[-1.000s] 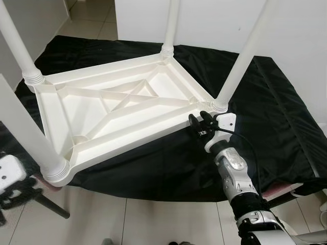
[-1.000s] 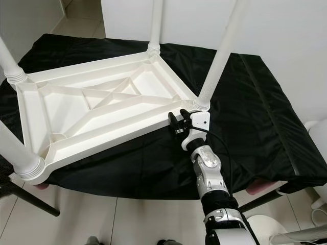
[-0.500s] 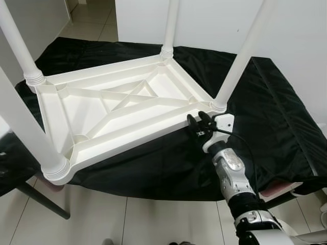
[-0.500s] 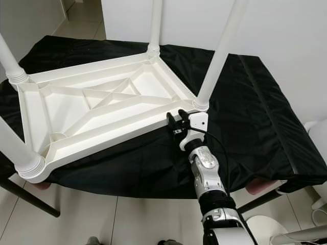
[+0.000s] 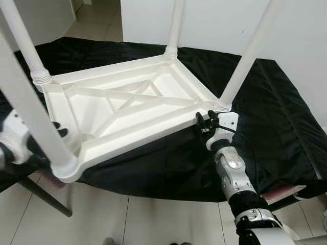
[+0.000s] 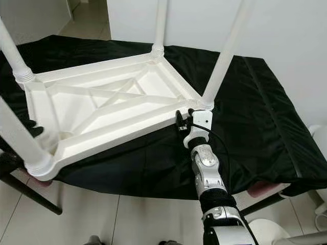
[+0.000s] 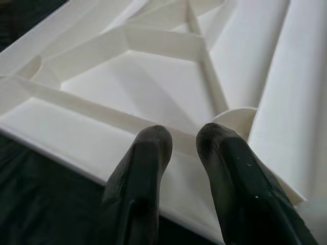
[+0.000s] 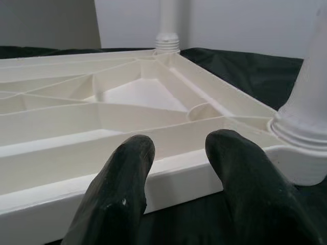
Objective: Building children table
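The white plastic children's table (image 5: 127, 102) lies upside down on a black cloth (image 5: 276, 117), with its legs pointing up. My right gripper (image 5: 206, 120) is open at the rim by the near right leg (image 5: 250, 51); in the right wrist view its fingertips (image 8: 127, 153) stand just short of the rim (image 8: 168, 176). Beside the near left leg (image 5: 30, 102), my left gripper (image 5: 48, 139) is open. In the left wrist view its fingers (image 7: 153, 145) hover over the rim (image 7: 76, 132) next to that leg (image 7: 301, 87).
The cloth covers a larger table with a dark metal leg (image 5: 41, 196) at the near left. Tiled floor (image 5: 153, 219) runs along the front. A white wall (image 5: 214, 20) stands behind. Two more legs (image 5: 176, 25) rise at the far corners.
My left gripper has risen from low at the left to the table's near left corner. The right gripper has edged closer to the rim. The camera has shifted slightly.
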